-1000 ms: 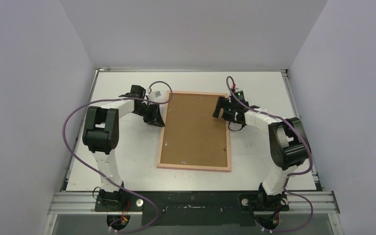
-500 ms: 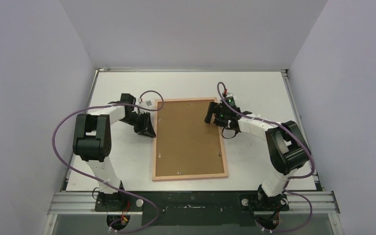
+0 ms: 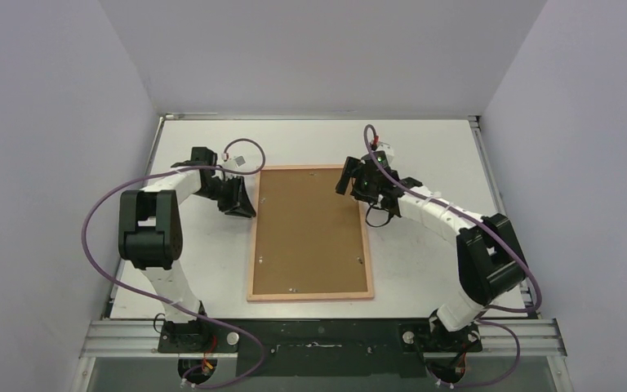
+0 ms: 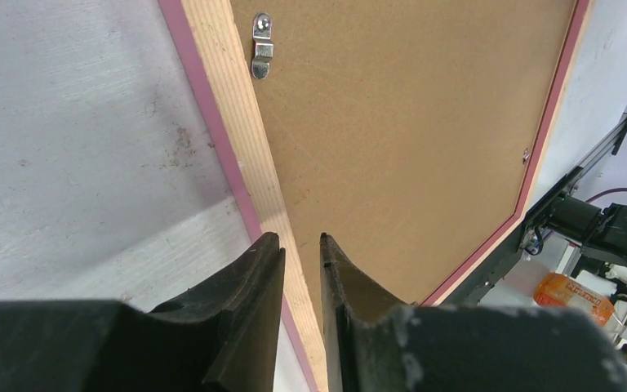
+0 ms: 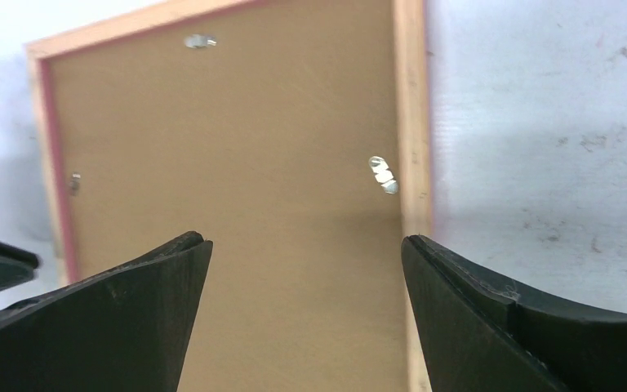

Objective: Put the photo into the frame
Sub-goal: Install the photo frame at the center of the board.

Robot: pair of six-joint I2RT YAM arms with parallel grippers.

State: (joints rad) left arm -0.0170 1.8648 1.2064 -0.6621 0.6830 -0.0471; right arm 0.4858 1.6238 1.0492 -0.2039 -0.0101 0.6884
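Observation:
The frame point(image 3: 252, 237) lies back-up in the middle of the table, its pale wood rails around the plain brown backing board point(image 3: 310, 229). The photo is hidden. My left gripper point(image 3: 245, 206) is at the frame's left rail near the far corner. In the left wrist view its jaws point(image 4: 300, 238) are nearly closed astride the wood rail point(image 4: 229, 106), beside the board point(image 4: 400, 131). My right gripper point(image 3: 349, 181) hangs open over the far right part. In the right wrist view it point(image 5: 306, 241) spans the board point(image 5: 237, 163) and the right rail point(image 5: 411, 98).
Small metal turn clips point(image 4: 261, 55) point(image 5: 384, 174) sit on the frame's back. The white table point(image 3: 196, 269) is walled on three sides, with a black mounting rail point(image 3: 326, 335) along the near edge. Purple cables loop off both arms.
The frame has slid left and towards the near edge and turned square to the table, moving with my left gripper. My right gripper has followed leftwards over it, still open.

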